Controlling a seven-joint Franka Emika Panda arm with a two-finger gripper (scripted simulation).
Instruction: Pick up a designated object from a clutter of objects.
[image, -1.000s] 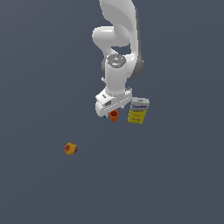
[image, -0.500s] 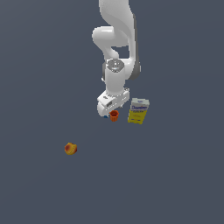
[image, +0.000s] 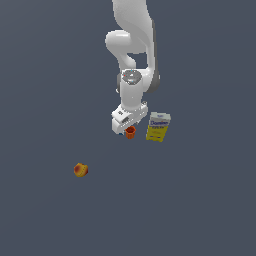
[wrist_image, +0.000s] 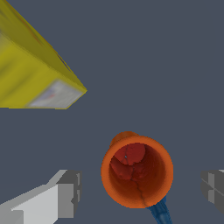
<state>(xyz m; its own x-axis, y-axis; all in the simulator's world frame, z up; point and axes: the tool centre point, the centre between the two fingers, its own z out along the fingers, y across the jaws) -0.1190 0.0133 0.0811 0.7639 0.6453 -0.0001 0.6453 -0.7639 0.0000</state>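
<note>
The small orange cup (image: 130, 132) stands upright on the grey floor, directly under my hand. In the wrist view the cup (wrist_image: 138, 170) shows its hollow top, and it lies between my two grey fingertips (wrist_image: 65, 192), with a gap on each side. My gripper (image: 127, 130) is open around it and does not touch it. A tiny blue item (wrist_image: 162, 212) pokes out from beside the cup. The yellow-and-white box (image: 158, 126) stands just to the exterior view's right of the cup.
The same yellow box (wrist_image: 35, 74) fills one corner of the wrist view, close to the cup. A red-yellow rounded fruit (image: 80, 170) lies alone, well off to the exterior view's left and nearer the camera.
My hand has sunk slightly lower over the orange cup. The cup, box and fruit have stayed where they were.
</note>
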